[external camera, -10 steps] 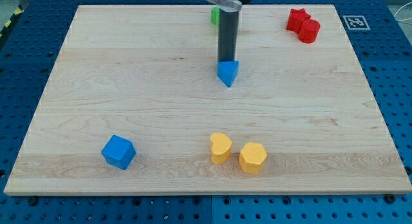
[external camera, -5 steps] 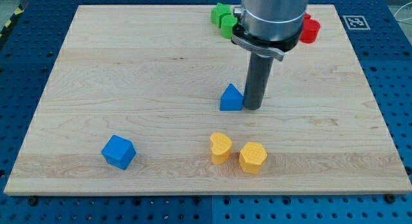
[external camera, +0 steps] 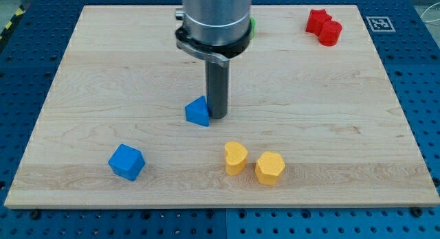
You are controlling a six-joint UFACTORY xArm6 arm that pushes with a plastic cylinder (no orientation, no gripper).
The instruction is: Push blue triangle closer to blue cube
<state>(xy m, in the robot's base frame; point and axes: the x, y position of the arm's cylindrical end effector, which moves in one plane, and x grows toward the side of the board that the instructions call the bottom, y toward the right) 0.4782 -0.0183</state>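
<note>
The blue triangle (external camera: 197,112) lies on the wooden board (external camera: 103,74) near the middle, a little left of centre. My tip (external camera: 218,117) stands right against the triangle's right side. The blue cube (external camera: 126,162) sits near the board's bottom left, down and to the left of the triangle, well apart from it. The rod and the arm's head above it hide part of the board's top middle.
Two yellow blocks (external camera: 236,157) (external camera: 270,168) sit side by side near the bottom edge, right of the cube. Two red blocks (external camera: 324,26) sit together at the top right. A green block (external camera: 251,25) peeks out behind the arm at the top.
My tip has moved left and slightly down with the blue triangle ahead of it. The triangle is now nearer the blue cube. The other blocks have not moved.
</note>
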